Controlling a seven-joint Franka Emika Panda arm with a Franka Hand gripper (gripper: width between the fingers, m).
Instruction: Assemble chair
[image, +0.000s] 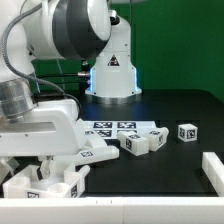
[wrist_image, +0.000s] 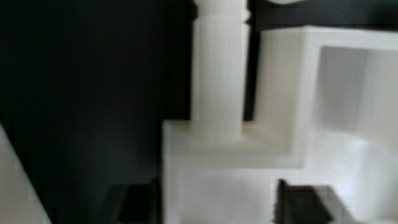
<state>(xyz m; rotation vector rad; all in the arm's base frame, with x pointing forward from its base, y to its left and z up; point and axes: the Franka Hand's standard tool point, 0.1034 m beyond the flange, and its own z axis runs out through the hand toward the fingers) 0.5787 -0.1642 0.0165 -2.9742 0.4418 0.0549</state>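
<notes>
Wrist view looks down on one chair part that the gripper is at. It is a white block with one round post standing out of it and one flat panel just beside the post. All of it is plain white and chunky. The white block fills the gap between the two dark fingers. Both fingers are at its sides, and the gripper is still closing on the white block. In the exterior view this spot is at the front corner of the black table, on the exterior view's left, under the big white arm. Other white pieces are packed close there, and the arm hides some, so I cannot count them. One of them shows a small black-and-white square tag. Near the middle of the table lie two chunky white blocks, side by side and very close, with tags on them. They are just beside the marker board, which lies flat. One small white cube with a tag stands apart from them, toward the exterior view's right. One long white bar lies near the table's edge on the exterior view's right, well apart from the cube.
</notes>
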